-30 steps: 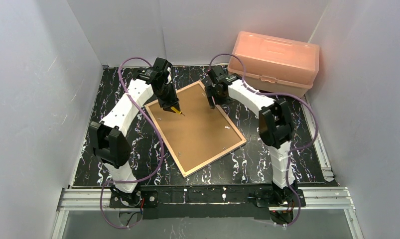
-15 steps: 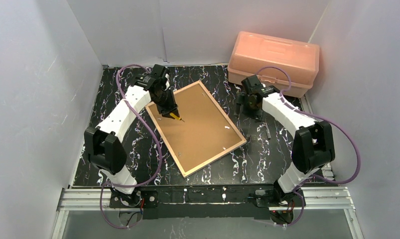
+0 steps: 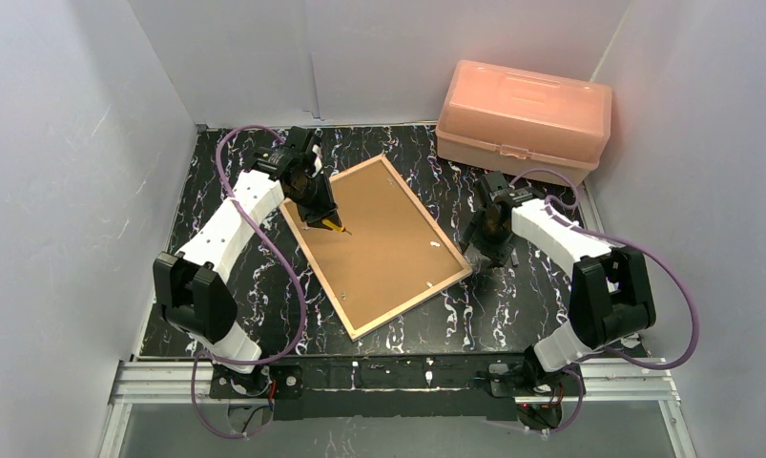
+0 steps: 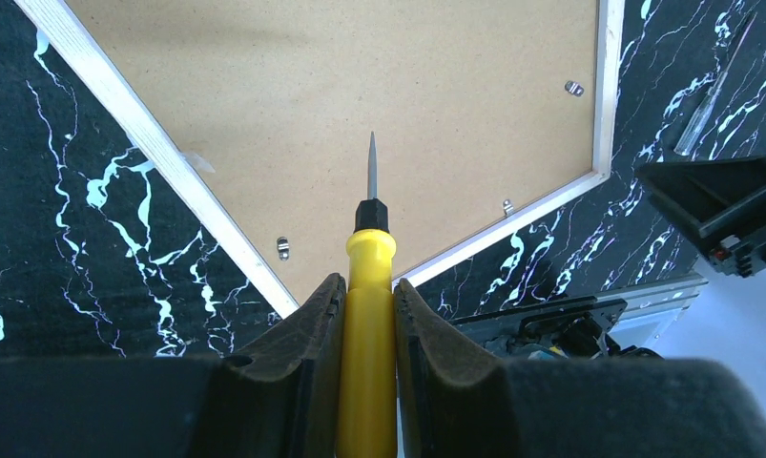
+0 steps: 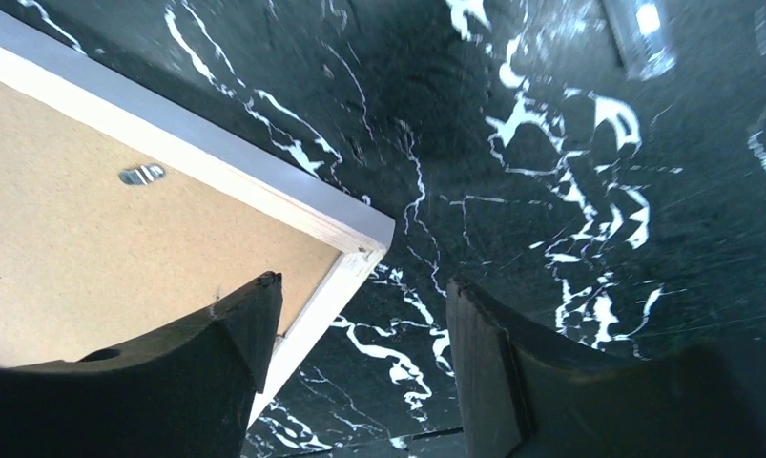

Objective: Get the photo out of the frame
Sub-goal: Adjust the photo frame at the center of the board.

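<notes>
Left hand grasps a yellow screwdriver over the face-down frame; right hand, released, straddles its 3 o'clock corner.

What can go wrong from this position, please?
1. The screwdriver points at the bare backing board, not at a metal tab; pushing down could gouge the board.
2. The right gripper is open over a corner of the frame, gripping nothing, so the frame may slide when the left gripper pries.

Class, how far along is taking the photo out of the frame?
Done: the frame lies back-up. In hand: the left gripper grips a yellow screwdriver over the backing board; the right gripper has open jaws at a frame corner. Left: board still in, photo unseen.
</notes>
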`<state>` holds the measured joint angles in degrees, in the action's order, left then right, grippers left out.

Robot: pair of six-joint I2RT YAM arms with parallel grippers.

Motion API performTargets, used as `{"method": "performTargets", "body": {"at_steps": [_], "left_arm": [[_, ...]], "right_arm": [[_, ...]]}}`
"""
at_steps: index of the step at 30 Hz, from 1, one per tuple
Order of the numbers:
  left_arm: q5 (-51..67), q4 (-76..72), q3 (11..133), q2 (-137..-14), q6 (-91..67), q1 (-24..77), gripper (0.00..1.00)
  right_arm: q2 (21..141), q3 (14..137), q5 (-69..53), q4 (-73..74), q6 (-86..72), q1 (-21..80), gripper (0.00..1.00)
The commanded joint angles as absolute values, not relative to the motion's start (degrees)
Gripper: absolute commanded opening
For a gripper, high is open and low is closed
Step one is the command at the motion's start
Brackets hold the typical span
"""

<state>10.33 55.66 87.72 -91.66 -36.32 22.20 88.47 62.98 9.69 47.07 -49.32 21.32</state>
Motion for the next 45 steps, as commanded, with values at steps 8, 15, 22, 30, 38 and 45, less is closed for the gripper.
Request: {"method": "performTargets", "body": {"at_steps": [8, 15, 22, 30, 38, 45], "left_arm": [[9.95, 55.90, 86.79, -87.71, -34.56, 21.97, 0.00], [9.38, 55.29, 84.56, -85.82, -34.54, 21.97, 0.00], [8.97, 55.28, 85.45, -85.86, -34.54, 21.98, 0.00], [8.55, 55.54, 85.64, -85.56, -34.62, 21.97, 0.00], [7.69, 55.90, 86.24, -85.49, -34.59, 21.97, 0.00], [7.81, 56.16, 87.26, -86.30, -34.71, 21.97, 0.00]], "right_arm": [[88.29, 53.46, -2.67, 37.26, -54.74, 20.88, 0.64], [89.78, 53.02, -2.08, 35.91, -55.27, 20.88, 0.63], [92.49, 52.39, -2.33, 34.76, -55.26, 20.83, 0.62], [94.70, 52.89, -1.85, 35.62, -53.66, 20.90, 0.50], [96.58, 57.00, -0.83, 37.32, -45.14, 20.86, 0.08], [99.82, 67.27, 4.35, 40.78, -29.25, 20.84, 0.01]]}}
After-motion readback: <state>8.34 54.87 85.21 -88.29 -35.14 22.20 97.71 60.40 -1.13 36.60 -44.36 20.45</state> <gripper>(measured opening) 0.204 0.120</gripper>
